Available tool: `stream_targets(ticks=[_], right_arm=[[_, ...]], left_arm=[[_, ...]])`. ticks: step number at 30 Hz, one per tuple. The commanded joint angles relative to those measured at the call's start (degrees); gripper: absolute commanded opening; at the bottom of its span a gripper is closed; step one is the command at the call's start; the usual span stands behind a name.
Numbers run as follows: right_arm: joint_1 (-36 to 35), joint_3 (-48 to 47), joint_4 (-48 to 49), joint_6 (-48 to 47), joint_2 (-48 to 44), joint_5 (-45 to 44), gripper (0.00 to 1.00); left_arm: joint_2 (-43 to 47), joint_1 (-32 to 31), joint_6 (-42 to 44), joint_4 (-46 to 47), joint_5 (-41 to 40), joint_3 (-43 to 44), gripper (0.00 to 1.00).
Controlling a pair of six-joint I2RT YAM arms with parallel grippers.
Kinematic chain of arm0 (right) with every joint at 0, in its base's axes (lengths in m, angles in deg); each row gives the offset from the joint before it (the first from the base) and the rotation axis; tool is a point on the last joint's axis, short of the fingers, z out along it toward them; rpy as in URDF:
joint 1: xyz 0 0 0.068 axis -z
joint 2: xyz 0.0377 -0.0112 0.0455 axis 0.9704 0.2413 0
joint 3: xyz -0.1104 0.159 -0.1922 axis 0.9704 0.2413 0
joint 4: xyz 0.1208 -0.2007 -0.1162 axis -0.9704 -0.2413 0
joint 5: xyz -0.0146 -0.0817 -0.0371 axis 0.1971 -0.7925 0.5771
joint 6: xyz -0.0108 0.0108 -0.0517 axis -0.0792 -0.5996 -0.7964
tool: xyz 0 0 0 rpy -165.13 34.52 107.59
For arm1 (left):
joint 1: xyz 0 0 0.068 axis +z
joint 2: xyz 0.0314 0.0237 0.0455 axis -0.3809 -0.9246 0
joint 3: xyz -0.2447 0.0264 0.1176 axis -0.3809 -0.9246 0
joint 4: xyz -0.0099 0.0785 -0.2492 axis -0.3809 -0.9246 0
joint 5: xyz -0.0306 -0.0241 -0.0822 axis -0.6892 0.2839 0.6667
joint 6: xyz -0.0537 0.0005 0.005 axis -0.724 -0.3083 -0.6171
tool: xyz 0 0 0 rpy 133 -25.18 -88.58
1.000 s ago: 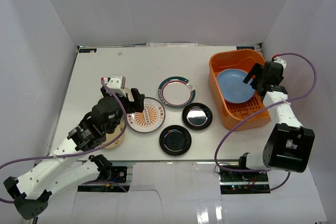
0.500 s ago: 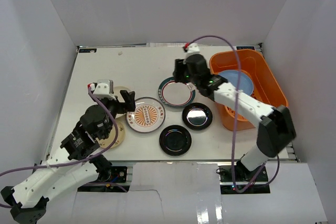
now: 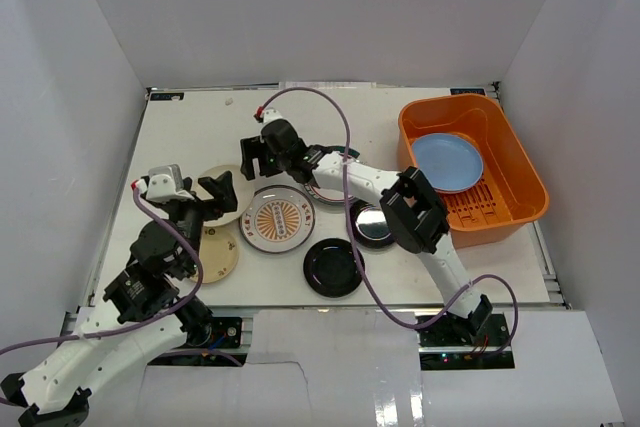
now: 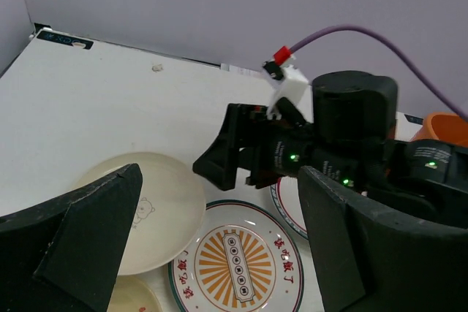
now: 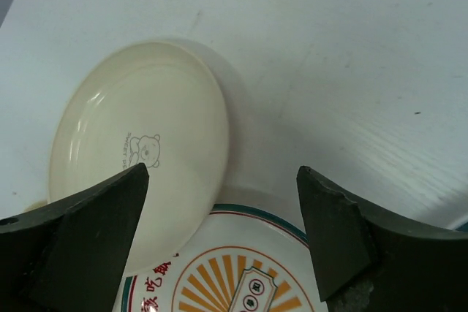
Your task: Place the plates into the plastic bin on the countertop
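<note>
The orange plastic bin (image 3: 505,182) stands at the right with the light blue plate (image 3: 447,162) inside it. On the white countertop (image 3: 200,127) lie a cream plate with a bear print (image 3: 228,185), the sunburst plate (image 3: 278,219), the teal-rimmed plate (image 3: 335,187), two black plates (image 3: 334,267) (image 3: 372,225) and a small cream plate (image 3: 215,255). My right gripper (image 3: 256,161) is open and empty, low over the gap between the bear plate (image 5: 139,158) and the sunburst plate (image 5: 241,275). My left gripper (image 3: 195,197) is open and empty, above the bear plate (image 4: 150,202).
The right arm stretches across the teal-rimmed plate and hides part of it. White walls close in the left, back and right. In the left wrist view the right gripper (image 4: 227,155) sits just ahead of my left fingers (image 4: 110,210). No pink plate shows.
The right arm has swung from the bin leftward across the table to the bear and sunburst plates. The left gripper has drawn back to the left, off the sunburst plate.
</note>
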Motion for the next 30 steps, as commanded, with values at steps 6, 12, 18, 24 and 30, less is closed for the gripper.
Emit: stream_targets(ticks=[6, 12, 18, 24, 30], right_arm=[[-1.03, -8.88, -1.73, 4.97, 8.13, 0.23, 0.76], [-1.12, -8.61, 0.2, 8.4, 10.6, 0.05, 0.51], [-0.86, -15.98, 1.26, 12.26, 12.0, -1.79, 0.16], [1.33, -18.91, 3.02, 12.89, 7.01, -5.91, 0.08], [8.62, 9.05, 10.04, 5.61, -16.96, -14.34, 0.08]], left_arm=[[-1.96, 0.75, -1.58, 0.01, 4.69, -0.5, 0.98], [-2.58, 1.02, -1.84, 0.01, 6.27, -0.41, 0.98], [-3.81, 1.46, -1.93, 0.09, 7.76, -0.5, 0.98], [-4.34, 1.72, -1.93, 0.44, 9.43, -0.68, 0.98], [-7.58, 1.72, -2.01, -0.69, 14.69, 0.81, 0.97]])
